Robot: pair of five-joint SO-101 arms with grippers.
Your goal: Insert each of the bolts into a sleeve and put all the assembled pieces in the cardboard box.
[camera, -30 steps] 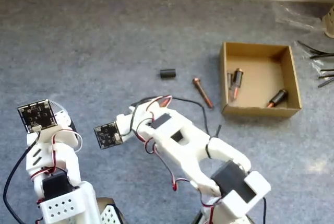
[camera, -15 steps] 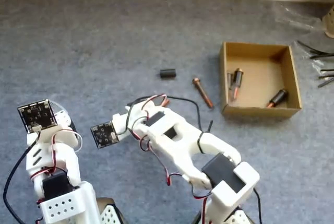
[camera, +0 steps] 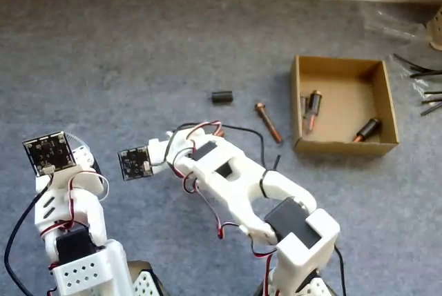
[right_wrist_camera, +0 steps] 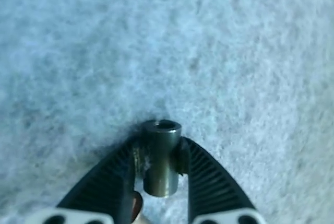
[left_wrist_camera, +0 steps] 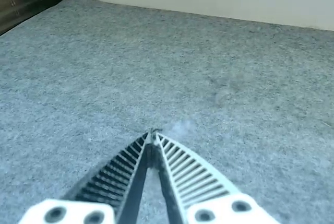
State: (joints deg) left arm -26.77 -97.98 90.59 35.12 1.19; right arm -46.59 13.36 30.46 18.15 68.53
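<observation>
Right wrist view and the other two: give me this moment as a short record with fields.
right hand: shut on the held sleeve, its open end pointing toward the camera
left hand: shut, holding nothing
loose on the table: loose sleeve; loose bolt, lying apart from it
cardboard box: one assembled piece, another assembled piece

on counter (camera: 103, 68): sleeve (camera: 222, 96), bolt (camera: 268, 122) to its right | right of bolt: cardboard box (camera: 345, 147) | in box: two assembled pieces (camera: 313, 106)
</observation>
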